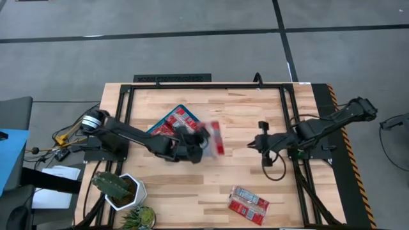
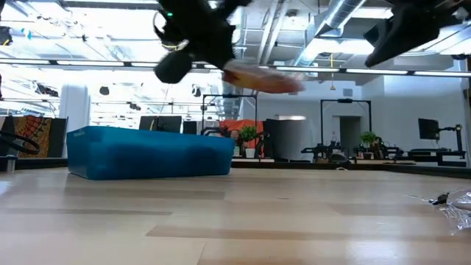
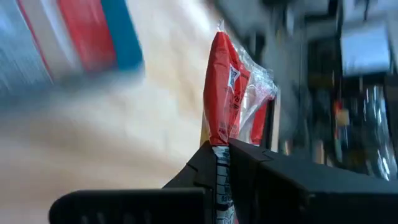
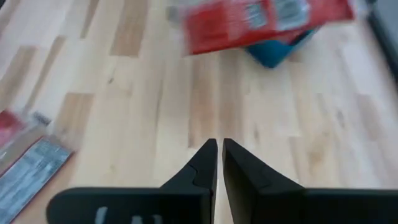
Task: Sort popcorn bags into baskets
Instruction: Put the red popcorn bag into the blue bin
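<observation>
My left gripper (image 1: pixel 203 144) is just right of the teal-blue tray (image 1: pixel 156 128) and is shut on one red popcorn packet (image 1: pixel 216 138), which also shows in the air in the low view (image 2: pixel 262 79). The tray rests on the table's left half, with several red packets (image 1: pixel 181 119) lying in it. More packets (image 1: pixel 249 203) lie flat by the table's near edge, right of centre. My right gripper (image 1: pixel 253 145) hangs shut over the table's right half, above bare wood (image 4: pixel 219 144), touching nothing. My left gripper pinches the packet by its silver sealed end (image 3: pixel 219 167) between the two fingers (image 3: pixel 205 163). It comes at the packet about level, from the table's left. The packet is lifted clear of table and tray, and its red body (image 3: pixel 225 93) sticks out past the fingertips toward the table's right.
A white hexagonal cactus pot (image 1: pixel 125 190) and a second small plant (image 1: pixel 142 217) stand at the table's near left corner. A black frame (image 1: pixel 287 121) runs along the table's edges. Bare wood lies between the tray and the loose packets.
</observation>
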Controlling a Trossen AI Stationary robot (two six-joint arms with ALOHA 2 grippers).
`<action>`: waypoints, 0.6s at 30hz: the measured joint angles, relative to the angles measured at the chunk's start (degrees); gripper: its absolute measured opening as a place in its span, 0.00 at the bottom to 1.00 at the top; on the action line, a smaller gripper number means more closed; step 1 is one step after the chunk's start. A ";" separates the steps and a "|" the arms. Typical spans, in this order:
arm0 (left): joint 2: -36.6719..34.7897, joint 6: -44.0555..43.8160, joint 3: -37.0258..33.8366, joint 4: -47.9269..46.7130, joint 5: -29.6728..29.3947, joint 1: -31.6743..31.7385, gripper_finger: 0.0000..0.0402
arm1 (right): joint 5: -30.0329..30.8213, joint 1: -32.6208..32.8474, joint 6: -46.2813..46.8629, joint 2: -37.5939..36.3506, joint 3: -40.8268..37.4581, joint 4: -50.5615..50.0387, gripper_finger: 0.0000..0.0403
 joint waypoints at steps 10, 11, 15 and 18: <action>-3.81 -16.09 -0.03 -22.59 -10.94 5.84 0.01 | 2.72 -0.11 0.37 2.22 0.00 0.41 0.13; -3.62 -17.59 -0.17 -23.29 -11.03 6.42 0.01 | 2.73 -0.11 0.37 2.73 0.00 0.35 0.13; -3.48 -20.78 -1.76 -25.88 -10.92 8.46 0.01 | 2.73 -0.11 0.42 4.83 0.00 0.47 0.13; -3.46 -23.81 -2.38 -28.00 -9.36 9.61 0.01 | 2.73 -0.09 0.46 6.11 0.00 0.55 0.13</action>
